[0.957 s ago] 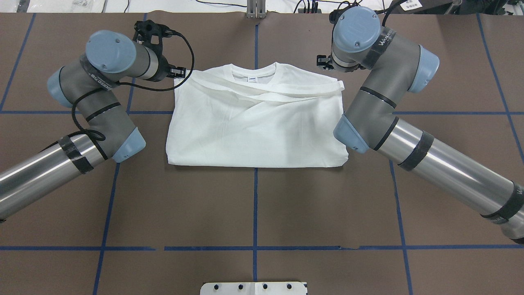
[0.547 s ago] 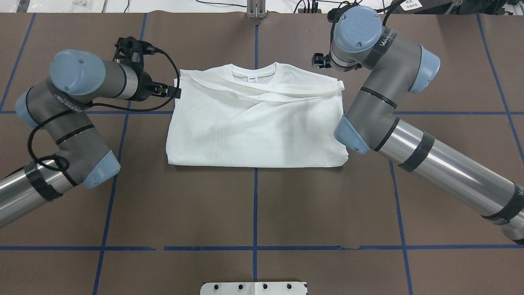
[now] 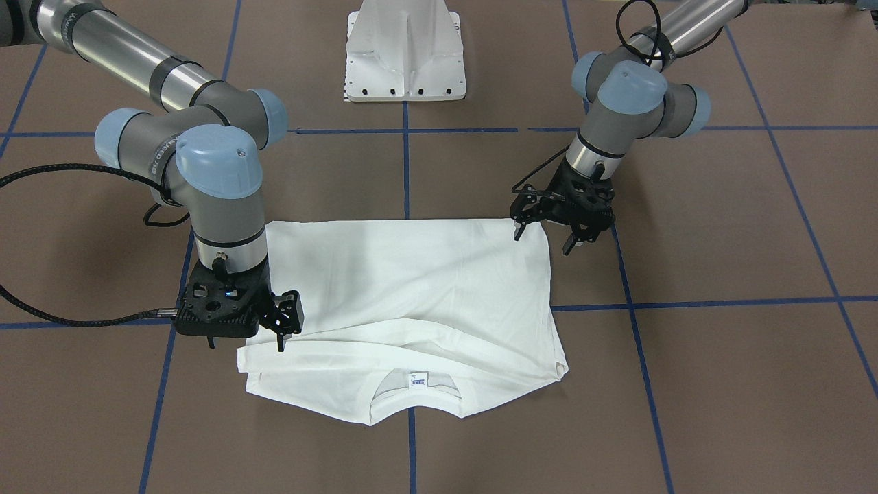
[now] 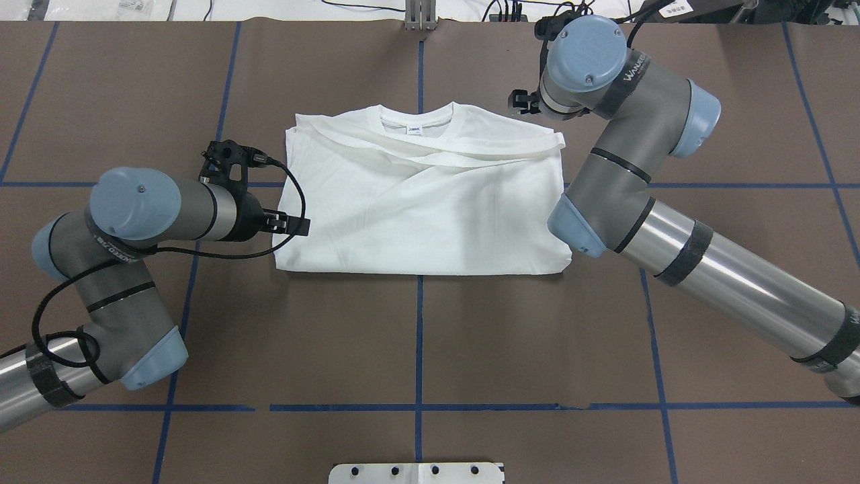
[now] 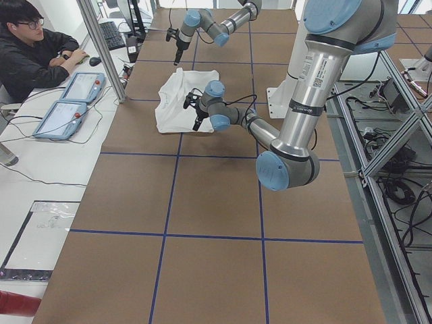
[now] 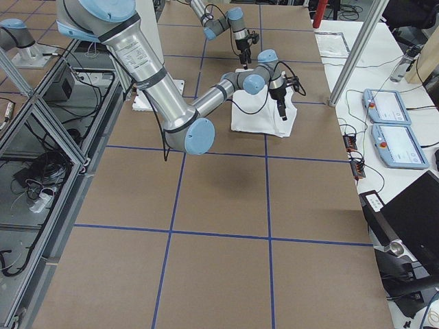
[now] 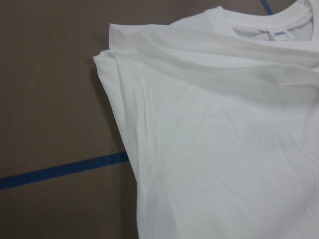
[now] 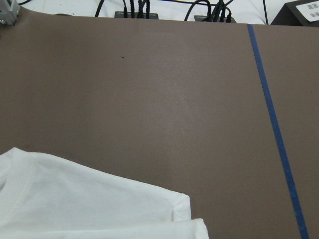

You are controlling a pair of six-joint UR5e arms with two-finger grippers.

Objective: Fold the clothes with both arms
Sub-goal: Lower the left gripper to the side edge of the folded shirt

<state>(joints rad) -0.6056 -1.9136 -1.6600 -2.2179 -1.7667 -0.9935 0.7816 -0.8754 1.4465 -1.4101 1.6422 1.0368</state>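
Left pincer: spread and empty, hanging fingers-down at my left edge of the shirt, near its corner on my side, one fingertip over the cloth and one over bare tabletop. Right pincer: fingers parted, as far as I can tell, gripping nothing, and poised low over the shoulder corner on my right. Shirt: white, lying flat mid-tabletop as a squat rectangle. It is doubled over, with the hem end folded up over the chest and the label at the collar on the far side from my base. Step in hand, by my reckoning: a pause between folds, both pincers settling toward new holds. Next move wanted: each pincer drops onto a layered edge and catches every ply, not only the top one. I then lift both evenly, so the folded-up layers do not slide out as the halves come together.
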